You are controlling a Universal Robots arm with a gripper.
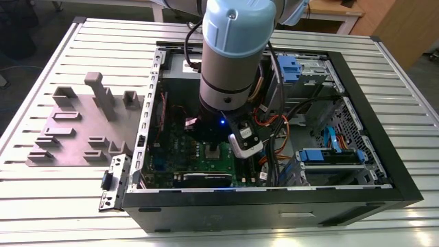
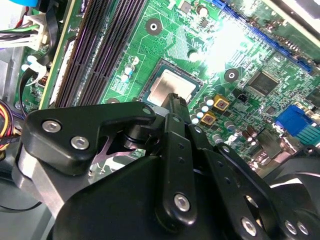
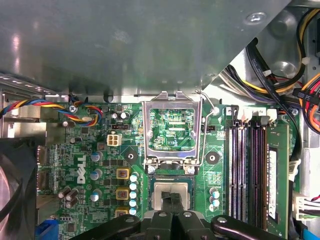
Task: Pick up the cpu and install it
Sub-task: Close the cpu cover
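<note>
**Cpu point(image 3: 172, 188) seated in socket, fingers on top of it**

Cpu lies flat in the socket recess on the motherboard point(image 3: 90, 165), directly beneath the gripper point(image 3: 172, 200). Tips meet its near edge, touching or just above; can't tell which. Near-square, so no real long axis; edges run parallel with the socket. Dull silver lid, pale rim. Jaws drawn together, nothing seen between them. Socket frame point(image 3: 172, 131) hinged open, beyond the cpu. Memory slots point(image 3: 247, 165) alongside. All inside the open computer case point(image 1: 274, 211).
</note>
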